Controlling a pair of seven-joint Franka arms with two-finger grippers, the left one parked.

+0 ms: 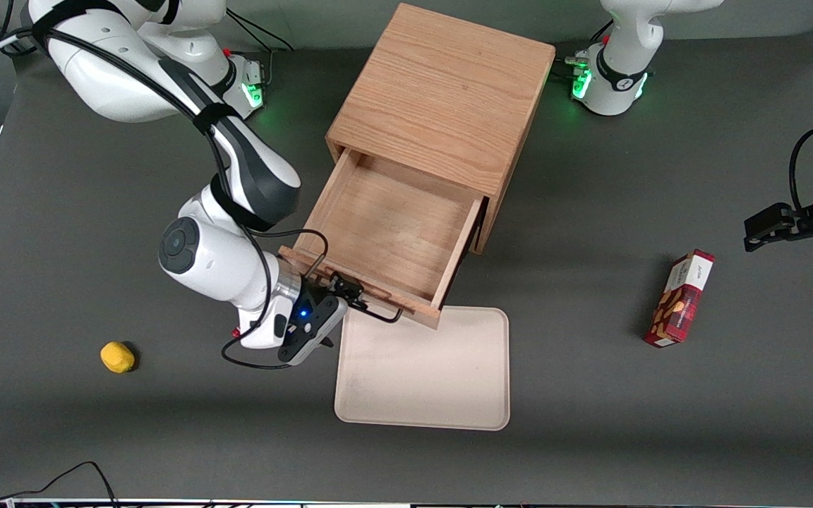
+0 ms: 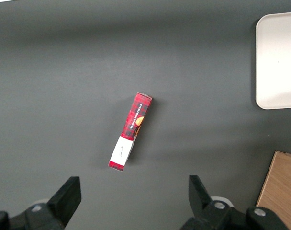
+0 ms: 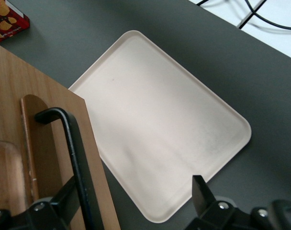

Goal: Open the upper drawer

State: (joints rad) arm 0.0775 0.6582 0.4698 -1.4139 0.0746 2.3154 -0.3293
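Note:
The upper drawer (image 1: 392,219) of the oak cabinet (image 1: 442,92) stands pulled far out toward the front camera, and its inside is bare. Its front panel (image 3: 11,86) carries a thin black wire handle (image 1: 382,312), which also shows in the right wrist view (image 3: 76,158). My right gripper (image 1: 346,291) is at the drawer front, at the handle's end toward the working arm. In the right wrist view the gripper (image 3: 134,189) is open. The handle runs just inside one finger (image 3: 64,201), and the other finger (image 3: 199,189) hangs over the tray. The lower drawer is hidden under the upper one.
A beige tray (image 1: 424,367) lies on the grey table just in front of the open drawer, partly under its front. A red snack box (image 1: 682,300) lies toward the parked arm's end. A small yellow object (image 1: 117,356) lies toward the working arm's end.

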